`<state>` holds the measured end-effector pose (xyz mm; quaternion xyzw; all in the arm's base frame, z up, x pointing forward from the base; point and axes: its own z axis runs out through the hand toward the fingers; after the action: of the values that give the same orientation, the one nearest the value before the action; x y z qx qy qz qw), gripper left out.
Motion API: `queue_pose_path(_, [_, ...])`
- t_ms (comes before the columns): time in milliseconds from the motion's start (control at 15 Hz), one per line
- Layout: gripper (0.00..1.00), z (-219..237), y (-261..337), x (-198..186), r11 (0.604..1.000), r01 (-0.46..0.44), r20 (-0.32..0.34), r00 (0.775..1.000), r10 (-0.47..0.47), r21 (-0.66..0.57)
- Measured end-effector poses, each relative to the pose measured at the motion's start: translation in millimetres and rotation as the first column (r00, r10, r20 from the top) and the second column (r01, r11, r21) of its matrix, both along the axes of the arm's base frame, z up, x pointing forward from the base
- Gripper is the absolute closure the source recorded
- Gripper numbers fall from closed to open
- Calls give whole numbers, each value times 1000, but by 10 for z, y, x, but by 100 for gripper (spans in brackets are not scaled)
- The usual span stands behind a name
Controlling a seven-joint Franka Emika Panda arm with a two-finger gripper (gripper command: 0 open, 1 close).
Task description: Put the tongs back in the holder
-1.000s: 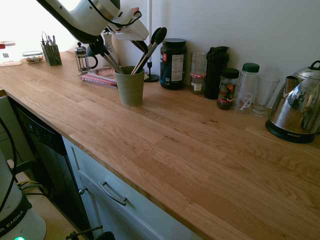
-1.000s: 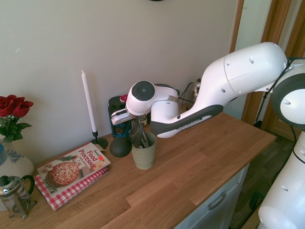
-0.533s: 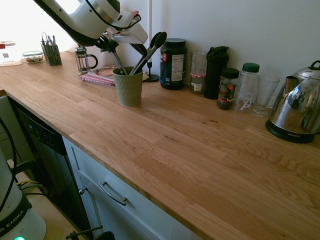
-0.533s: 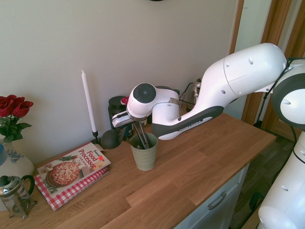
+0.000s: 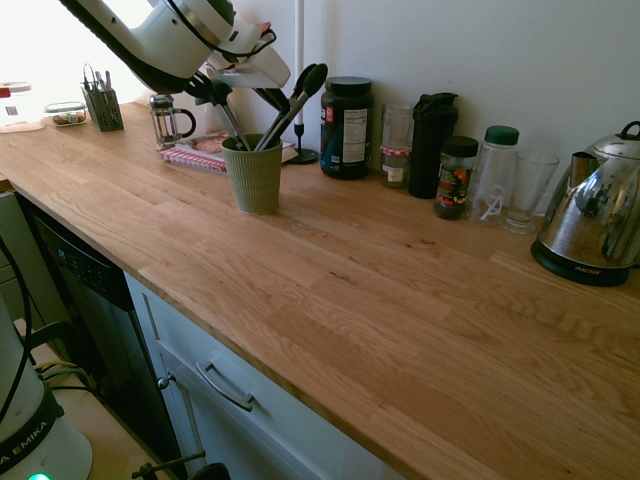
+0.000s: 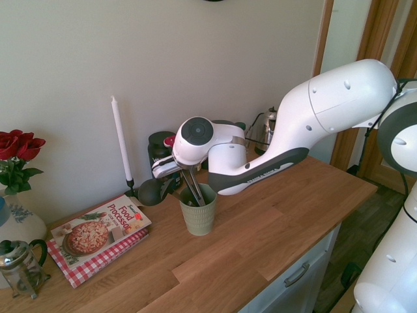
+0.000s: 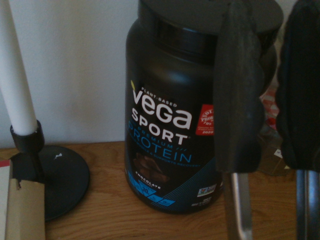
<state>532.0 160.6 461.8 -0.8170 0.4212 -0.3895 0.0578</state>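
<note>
The fingers are pressed together; their tips are hidden, so I cannot tell whether they pinch anything. The gripper is low over the green cup, near the tools standing in it. The tongs show close up in the wrist view, black scalloped tips upright on metal arms; from outside, metal shafts stand inside the cup, leaning.

The black tub behind them reads "Plant-Based Vega Sport Premium Protein", with "Chocolate" lower down. A cookbook is titled "Food Processor" and lies on a red-checked book. A clear green-lidded bottle carries a white letter A.

The ladle leans out of the cup toward the candle, which stands in a black holder beside the cookbook. Along the wall edge of the counter stand a black shaker, jars, a drinking glass and a steel kettle. Toward the other end are a French press and a dark cutlery caddy.

Compared with a second ago, the cup sits slightly nearer the counter's front edge, and the ladle's bowl has swung away from the cup toward the wall.
</note>
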Motion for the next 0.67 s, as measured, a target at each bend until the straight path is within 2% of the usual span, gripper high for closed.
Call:
queue_pose_path(200, [0,215,74,-78,1000,6,10,1000,-6,31])
queue_pose_path(333, [0,550,80,-184,998,4,12,1000,-5,64])
queue_pose_path(400, [0,749,37,-257,997,4,-11,1000,-3,78])
queue_pose_path(533, [0,969,-100,-428,997,21,-147,989,-11,71])
queue_pose_path(667, [0,1114,-370,-564,996,-2,-287,958,28,90])
